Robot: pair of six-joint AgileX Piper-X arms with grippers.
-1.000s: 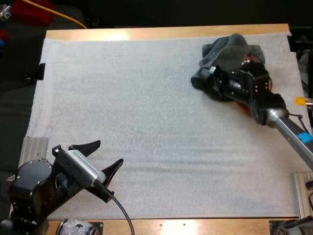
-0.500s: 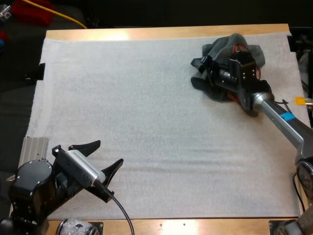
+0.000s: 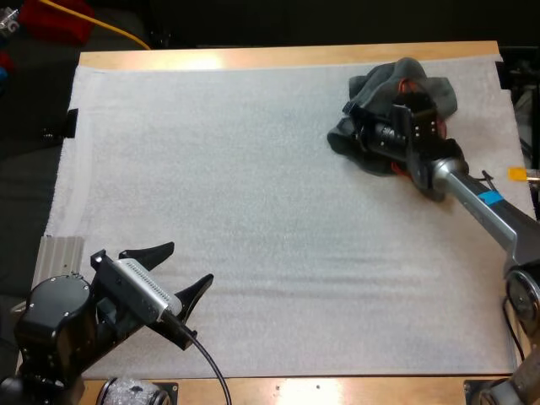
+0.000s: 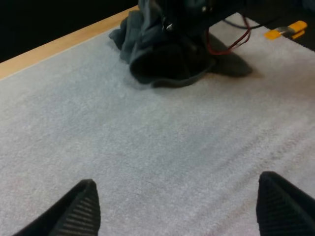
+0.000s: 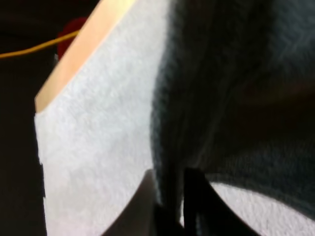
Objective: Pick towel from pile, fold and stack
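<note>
A crumpled dark grey-green towel (image 3: 407,74) lies at the far right of the white mat (image 3: 253,169). My right gripper (image 3: 353,126) is down on the towel's left edge. In the right wrist view my right gripper (image 5: 170,199) is shut, with a fold of the towel (image 5: 236,98) pinched between its black fingers (image 5: 197,196). My left gripper (image 3: 187,265) stands open over the mat's near left corner, holding nothing. From the left wrist, my left gripper (image 4: 177,184) points across bare mat toward the towel (image 4: 162,59), where the right arm's gripper (image 4: 187,14) sits on top.
The table's wooden far edge (image 3: 253,57) runs just behind the towel. Metal brackets sit at the near left (image 3: 59,253) and near right (image 3: 519,329) of the mat. White mat stretches between the two grippers.
My right gripper moved a little toward the far side, onto the towel, and its fingers went from open to shut on a fold. The left arm has not moved.
</note>
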